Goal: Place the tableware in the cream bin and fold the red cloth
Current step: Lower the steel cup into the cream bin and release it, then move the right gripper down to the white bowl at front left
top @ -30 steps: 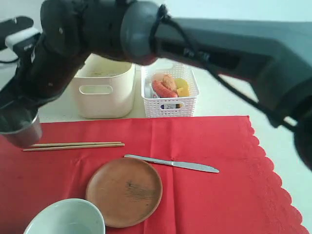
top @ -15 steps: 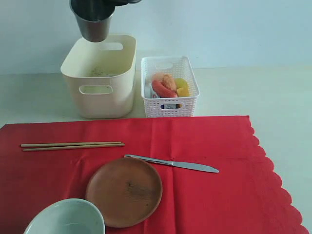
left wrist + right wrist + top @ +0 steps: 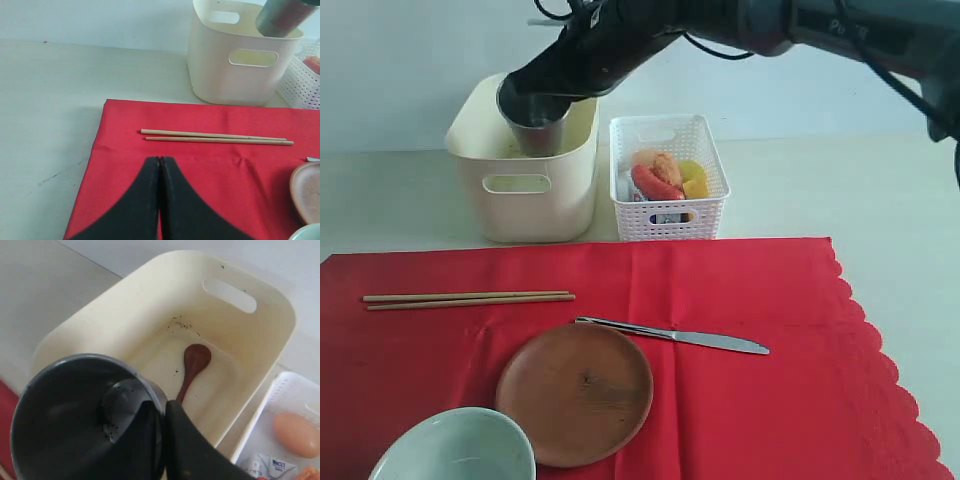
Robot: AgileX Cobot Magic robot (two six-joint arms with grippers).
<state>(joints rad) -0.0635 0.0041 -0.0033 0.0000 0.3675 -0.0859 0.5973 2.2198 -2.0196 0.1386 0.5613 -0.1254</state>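
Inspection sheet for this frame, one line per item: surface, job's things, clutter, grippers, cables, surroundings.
Surface: pale table; red cloth spread flat, unfolded.
Job's things: steel cup held tilted over the cream bin; small wooden spoon lying in the bin; chopsticks, knife, brown plate and green bowl on the cloth.
Clutter: white lattice basket beside the bin, holding foods, an egg and a carton.
Grippers: right gripper shut on the cup's rim; left gripper shut, empty, over the cloth.
Cables: black cable along the right arm.
Surroundings: plain pale wall; nothing else seen.
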